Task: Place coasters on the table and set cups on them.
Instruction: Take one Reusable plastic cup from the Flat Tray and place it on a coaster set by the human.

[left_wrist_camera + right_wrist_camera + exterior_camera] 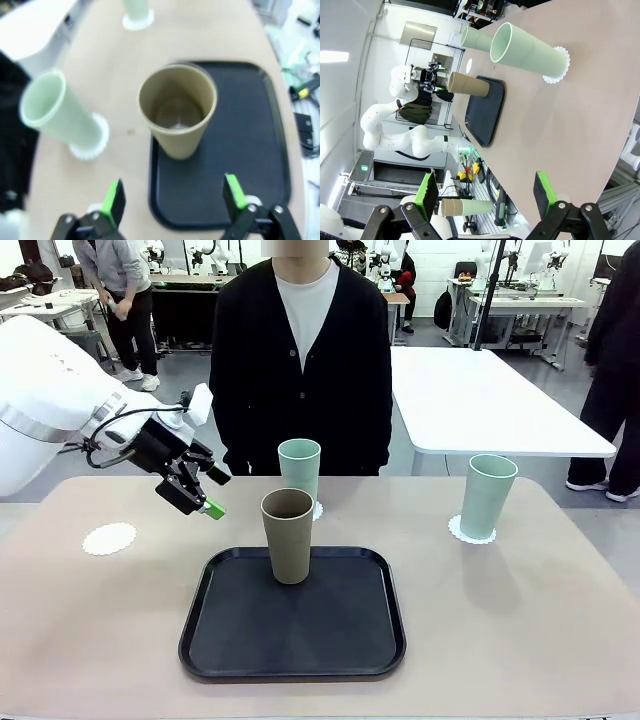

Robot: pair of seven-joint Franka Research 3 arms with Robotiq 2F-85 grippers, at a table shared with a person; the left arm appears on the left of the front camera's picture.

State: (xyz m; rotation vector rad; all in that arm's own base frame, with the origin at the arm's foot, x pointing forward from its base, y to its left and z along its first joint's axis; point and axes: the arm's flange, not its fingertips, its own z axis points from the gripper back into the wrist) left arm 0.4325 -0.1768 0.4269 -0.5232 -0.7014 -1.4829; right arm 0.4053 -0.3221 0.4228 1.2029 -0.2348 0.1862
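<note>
1. My left end effector (pixel 197 496) hangs with its jaws spread wide and nothing between them, up and to the left of the tan cup (pixel 288 534).
2. Through my left wrist camera the tan cup (pixel 177 111) stands ahead of the green pads (pixel 114 198), apart from them, roughly in line with the gap.
3. The tan cup stands upright on the black tray (pixel 240 640), near the tray's far edge, mouth up, long axis vertical, narrowing toward its base.
4. Beyond the tan cup, a mint cup (pixel 299 472) stands upright on a coaster (pixel 317 510) on the tabletop (pixel 520 620).
5. To the right of the tan cup, well apart, a second mint cup (pixel 487 495) stands upright on its own coaster (pixel 470 533).
6. To the left of the tan cup, past my left end effector, a third coaster (pixel 109 538) lies flat and bare on the tabletop.
7. My right end effector (pixel 487 195) is also spread wide and empty; the nearest mint cup (pixel 527 50) sits well ahead of it.
8. A person (pixel 300 350) in a dark cardigan stands behind the far edge, beyond the tan cup.
</note>
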